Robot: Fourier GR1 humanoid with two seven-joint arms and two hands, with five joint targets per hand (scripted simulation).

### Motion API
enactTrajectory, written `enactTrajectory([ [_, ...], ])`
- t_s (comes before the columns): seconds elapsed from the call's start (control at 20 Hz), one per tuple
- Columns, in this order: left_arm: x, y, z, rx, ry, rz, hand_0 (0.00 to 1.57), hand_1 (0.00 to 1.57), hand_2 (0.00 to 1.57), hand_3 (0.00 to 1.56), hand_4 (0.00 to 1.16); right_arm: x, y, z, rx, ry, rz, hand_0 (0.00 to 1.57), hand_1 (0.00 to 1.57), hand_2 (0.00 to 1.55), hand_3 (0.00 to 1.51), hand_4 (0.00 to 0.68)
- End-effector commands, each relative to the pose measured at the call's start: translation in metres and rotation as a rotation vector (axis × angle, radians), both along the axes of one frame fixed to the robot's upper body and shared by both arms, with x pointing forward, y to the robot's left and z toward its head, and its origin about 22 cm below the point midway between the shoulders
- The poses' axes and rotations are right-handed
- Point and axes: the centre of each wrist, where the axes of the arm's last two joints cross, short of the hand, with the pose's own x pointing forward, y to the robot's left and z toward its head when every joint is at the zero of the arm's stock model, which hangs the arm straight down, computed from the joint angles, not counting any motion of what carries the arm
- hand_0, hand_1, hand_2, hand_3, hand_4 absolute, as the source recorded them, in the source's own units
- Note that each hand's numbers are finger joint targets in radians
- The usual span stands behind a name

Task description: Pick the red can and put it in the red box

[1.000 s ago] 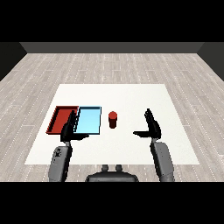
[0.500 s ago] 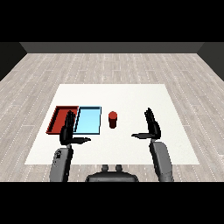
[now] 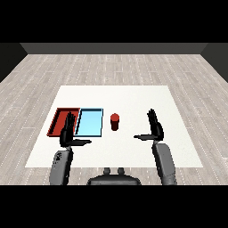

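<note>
While the white table (image 3: 133, 95), the red tray (image 3: 58, 120) and light blue tray (image 3: 91, 119) sit unchanged, I see my right hand (image 3: 155, 128) has not moved toward the red can (image 3: 115, 122) since a second ago, so the reach has not begun. The can stands upright just right of the blue tray, untouched. Both my right hand and left hand (image 3: 68, 133) are open, fingers straight, thumbs out, holding nothing.

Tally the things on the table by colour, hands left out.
Red: 2, the red can and the red tray
Light blue: 1, the light blue tray
Total: 3
</note>
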Motion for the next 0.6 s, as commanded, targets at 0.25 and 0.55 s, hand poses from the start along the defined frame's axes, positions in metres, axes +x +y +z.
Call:
enactTrajectory([
  [0.25, -0.008, -0.006, 0.004, 0.001, -0.001, 0.017, 0.00, 0.00, 0.00, 0.00, 0.00, 0.020, 0.016, -0.006, 0.020, 0.020, 0.057, 0.00, 0.00, 0.00, 0.00, 0.000],
  [0.55, 0.008, -0.021, -0.011, 0.000, 0.006, 0.028, 0.00, 0.00, 0.00, 0.00, 0.00, 0.044, 0.012, 0.014, 0.060, 0.069, 0.066, 0.00, 0.00, 0.00, 0.00, 0.000],
])
